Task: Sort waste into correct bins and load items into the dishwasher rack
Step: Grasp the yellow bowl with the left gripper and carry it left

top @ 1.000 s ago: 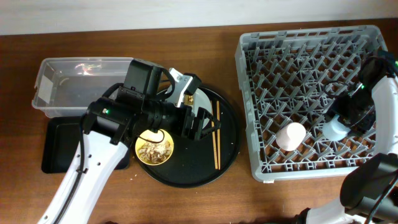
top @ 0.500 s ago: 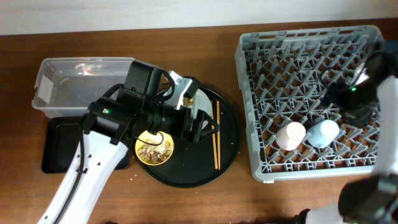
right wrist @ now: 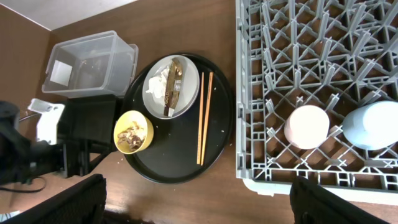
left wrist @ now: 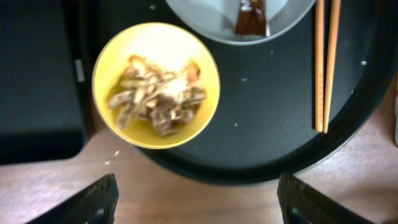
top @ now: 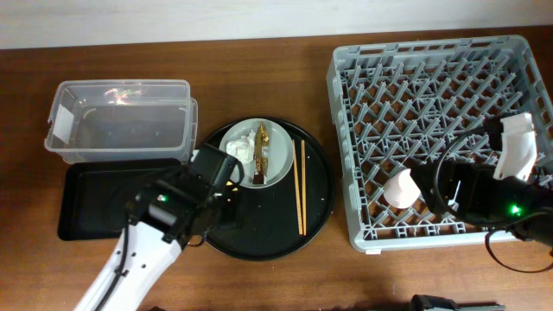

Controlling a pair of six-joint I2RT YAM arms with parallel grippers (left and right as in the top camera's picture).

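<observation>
- Two cups now sit in the dishwasher rack [right wrist: 323, 62]. The pink cup [right wrist: 309, 126] and the light blue cup [right wrist: 372, 124] are side by side near its front edge.
- A second ago the right gripper [right wrist: 198, 186] was down among the pegs at the light blue cup. It has since let go and lifted well clear, with its jaws spread wide and nothing between them.
- The left gripper [left wrist: 196, 190] has also drawn back, from over the plate [top: 257, 154] towards the front-left rim of the large round black tray [left wrist: 261, 124]. It too is wide apart and empty.
- The yellow bowl [left wrist: 155, 84] lies straight below that wrist camera, standing on the round tray. The beige food scraps [left wrist: 158, 96] are still heaped inside it.
- Nothing on the plate has moved. The crumpled white napkin [top: 242, 149] and the brown-gold wrapper [top: 263, 157] still lie on it. The two chopsticks [top: 301, 186] rest on the tray just to its right.
- The clear tub [top: 121, 121] and the shallow black tray [top: 95, 203], at the left of the bench [top: 259, 78], look to hold nothing yet.
- The cups look dealt with, so no waste has been sorted and the bowl, plate and chopsticks remain to be loaded.
- With the left arm poised over the bowl, emptying its scraps seems the likely next step. Tipping it carelessly could scatter crumbs.
</observation>
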